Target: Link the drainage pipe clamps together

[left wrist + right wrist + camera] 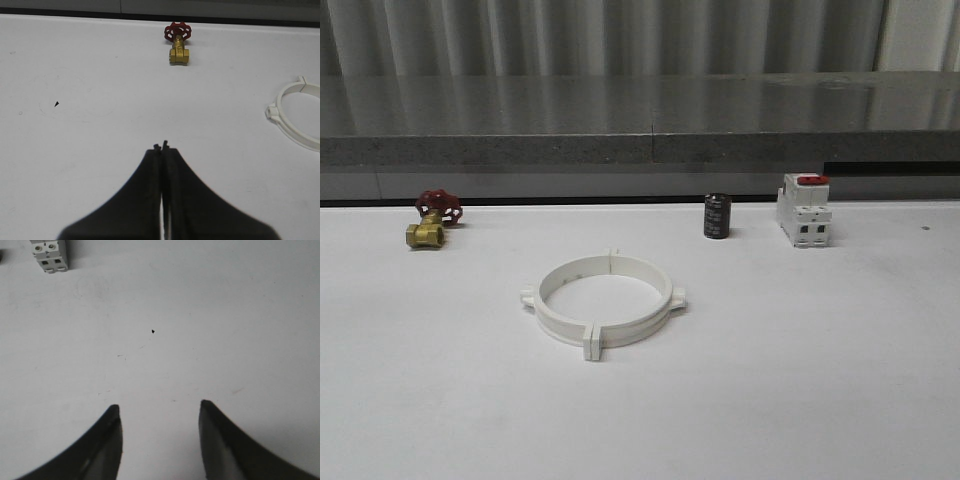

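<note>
Drainage pipe clamps [603,301] are sitting flat on the white table [800,380], roughly in the middle and a bit left of centre in the front view. Both white plastic half-rings are already pushed together into one full ring, so the thing looks like a wide, shallow hoop with a thin wall. The seams show up at the far side and the near side of the ring, where the flat tabs meet; the near pair sticks out toward the camera as a little double block. Two more small lugs poke out on the left and right sides. Plastic looks clean and matte, no visible marks. The left wrist view catches an arc of the same ring [296,116] with one side lug and the far seam.

Along the back edge of the table there's a brass valve [426,233] with a red handwheel off to the left, a small black cylinder [717,216] standing upright behind the ring and to its right, and a white breaker [804,211] with a red top further right. All three are well apart from the ring.

Left gripper [163,146] hovers over bare table with its fingers pressed together, holding nothing. Right gripper [159,409] has its fingers spread wide apart, also over bare table, with the breaker [49,254] off in the distance.
</note>
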Action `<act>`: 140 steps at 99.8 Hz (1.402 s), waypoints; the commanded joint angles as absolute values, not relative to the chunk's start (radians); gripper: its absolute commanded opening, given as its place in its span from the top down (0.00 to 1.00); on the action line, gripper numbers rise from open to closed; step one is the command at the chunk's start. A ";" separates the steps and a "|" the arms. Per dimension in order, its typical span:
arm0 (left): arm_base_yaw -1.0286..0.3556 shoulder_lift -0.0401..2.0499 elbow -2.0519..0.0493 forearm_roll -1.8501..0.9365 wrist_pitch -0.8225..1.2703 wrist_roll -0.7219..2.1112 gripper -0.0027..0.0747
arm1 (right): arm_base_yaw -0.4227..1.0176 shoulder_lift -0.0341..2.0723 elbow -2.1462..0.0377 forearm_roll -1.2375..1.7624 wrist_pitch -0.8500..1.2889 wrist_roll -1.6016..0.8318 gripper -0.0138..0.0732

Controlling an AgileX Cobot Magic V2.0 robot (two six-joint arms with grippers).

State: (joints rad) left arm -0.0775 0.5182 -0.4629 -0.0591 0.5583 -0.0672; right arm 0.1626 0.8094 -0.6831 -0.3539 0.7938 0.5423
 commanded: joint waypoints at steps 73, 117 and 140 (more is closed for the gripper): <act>-0.075 0.520 -0.492 -0.070 0.491 -0.070 0.99 | 0.158 0.583 -0.635 -0.385 0.762 0.521 0.92; -0.075 0.520 -0.492 -0.070 0.491 -0.070 0.99 | 0.158 0.570 -0.619 -0.385 0.731 0.521 0.92; -0.075 0.520 -0.492 -0.070 0.491 -0.070 0.99 | 0.156 0.412 -0.448 -0.340 0.445 0.499 0.92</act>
